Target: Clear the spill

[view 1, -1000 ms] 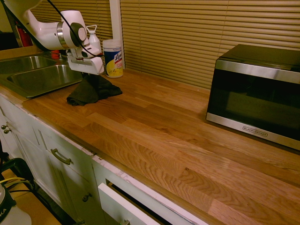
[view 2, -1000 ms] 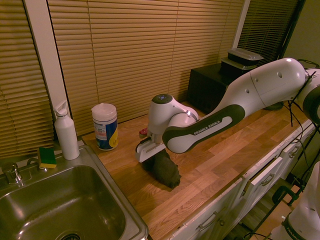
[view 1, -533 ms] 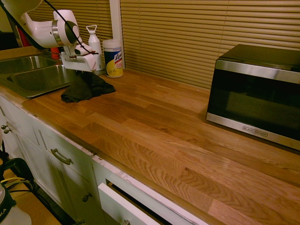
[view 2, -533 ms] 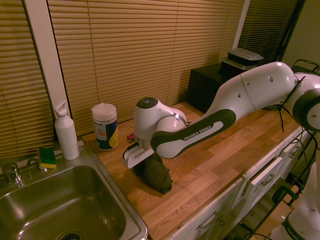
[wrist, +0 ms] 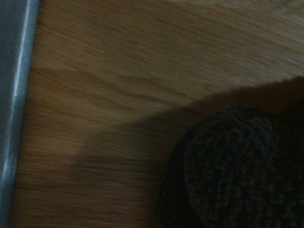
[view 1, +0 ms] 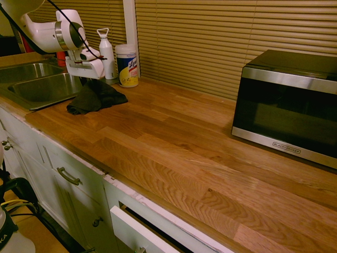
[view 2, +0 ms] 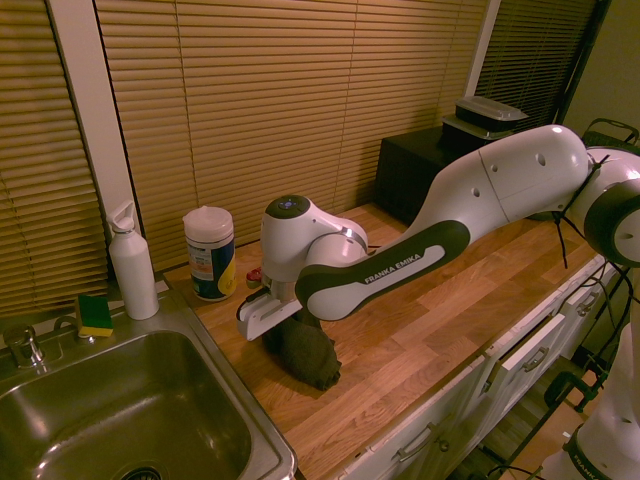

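A dark grey-black cloth point(view 1: 95, 97) lies bunched on the wooden counter point(view 1: 174, 142), close to the sink's edge. My gripper point(view 1: 90, 80) stands right over it, its tip down in the bunched top of the cloth point(view 2: 305, 350). The wrist view shows the knitted cloth point(wrist: 237, 166) on bare wood beside the sink's metal rim point(wrist: 16, 95). The spill does not show in any view; it is hidden or out of view.
A steel sink point(view 1: 31, 100) lies just beyond the cloth. A wipes canister point(view 1: 127, 64) and a white bottle point(view 1: 107, 50) stand by the blinds. A green-yellow sponge point(view 2: 95, 315) sits behind the sink. A microwave point(view 1: 287, 105) stands at the counter's far end.
The arm has dragged the cloth along the counter toward the sink, and the cloth has bunched up more.
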You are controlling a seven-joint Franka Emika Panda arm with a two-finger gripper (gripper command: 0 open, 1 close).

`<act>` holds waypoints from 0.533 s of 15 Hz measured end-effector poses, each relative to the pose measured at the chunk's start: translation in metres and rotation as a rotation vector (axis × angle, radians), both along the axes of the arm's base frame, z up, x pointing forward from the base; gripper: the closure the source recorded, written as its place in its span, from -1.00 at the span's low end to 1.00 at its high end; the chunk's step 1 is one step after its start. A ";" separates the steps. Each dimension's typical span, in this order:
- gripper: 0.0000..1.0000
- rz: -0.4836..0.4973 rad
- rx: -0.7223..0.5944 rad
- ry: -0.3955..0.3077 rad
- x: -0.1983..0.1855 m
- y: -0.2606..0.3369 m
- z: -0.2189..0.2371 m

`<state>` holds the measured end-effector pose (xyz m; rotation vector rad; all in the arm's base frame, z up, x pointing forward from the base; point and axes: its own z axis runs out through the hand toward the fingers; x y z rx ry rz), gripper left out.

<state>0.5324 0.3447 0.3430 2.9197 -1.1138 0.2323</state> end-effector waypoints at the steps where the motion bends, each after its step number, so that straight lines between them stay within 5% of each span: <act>1: -1.00 -0.005 0.002 -0.005 0.000 0.000 0.004; 8: -1.00 -0.033 -0.009 -0.077 -0.026 0.010 0.078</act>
